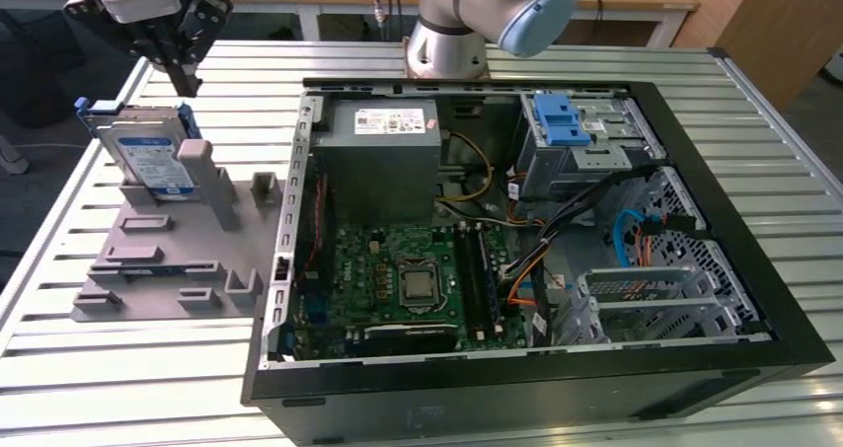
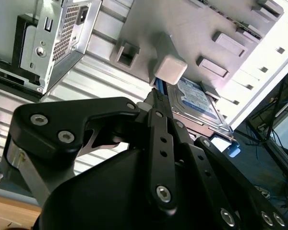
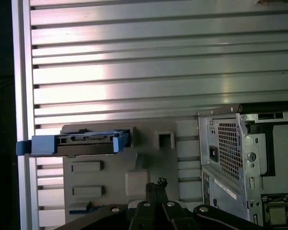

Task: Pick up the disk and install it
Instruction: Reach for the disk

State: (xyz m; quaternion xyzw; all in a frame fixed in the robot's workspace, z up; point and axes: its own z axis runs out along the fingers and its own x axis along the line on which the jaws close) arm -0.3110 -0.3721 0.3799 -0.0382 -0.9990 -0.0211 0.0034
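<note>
**Disk upright in its holder, claw closed above it**

Your disk (image 1: pixel 148 156) stands on edge in the grey holder (image 1: pixel 145 269) on the slatted table (image 1: pixel 132 388), to the exterior view's left of the open computer case (image 1: pixel 527 393). The second wrist view shows you its label face (image 2: pixel 197 100), the first wrist view its blue-railed edge (image 3: pixel 81 142). The claw (image 1: pixel 185 82) hangs just above the disk, clear of it, fingers pressed together on nothing.

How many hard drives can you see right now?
1. The disk stands on edge in the grey holder, on the exterior view's left of the computer case, near the gripper. Others may be hidden in the case's bays.
</note>
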